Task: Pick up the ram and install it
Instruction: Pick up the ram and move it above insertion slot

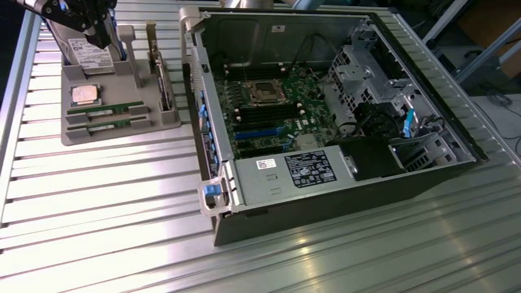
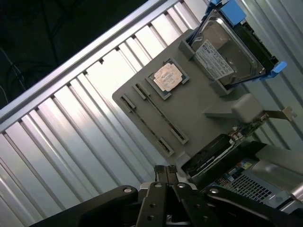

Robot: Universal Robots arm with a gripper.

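Hand [image 2: 166, 169], fingers closed together and empty, hangs over grey tray [image 1: 124, 91] on bench [image 1: 106, 201], where ram [image 1: 106, 111] lies slotted beside its twin [image 1: 107, 126], processor [image 1: 84, 94] and hard drive [image 1: 85, 52] close by.

We are looking into a workshop or lab set up for computer assembly. A ribbed aluminium table [image 1: 97, 201] is carrying an open desktop case [image 1: 342, 201] with its motherboard [image 1: 281, 116] lying exposed. Near the table's far corner, at the exterior view's left, a grey moulded fixture [image 1: 114, 91] is holding ram sticks [image 1: 106, 111], a processor [image 1: 85, 94] and a hard drive [image 1: 85, 52]. Aluminium frame struts [image 1: 443, 17] and loose cables [image 1: 498, 97] are showing beyond the table's edge at the exterior view's right.
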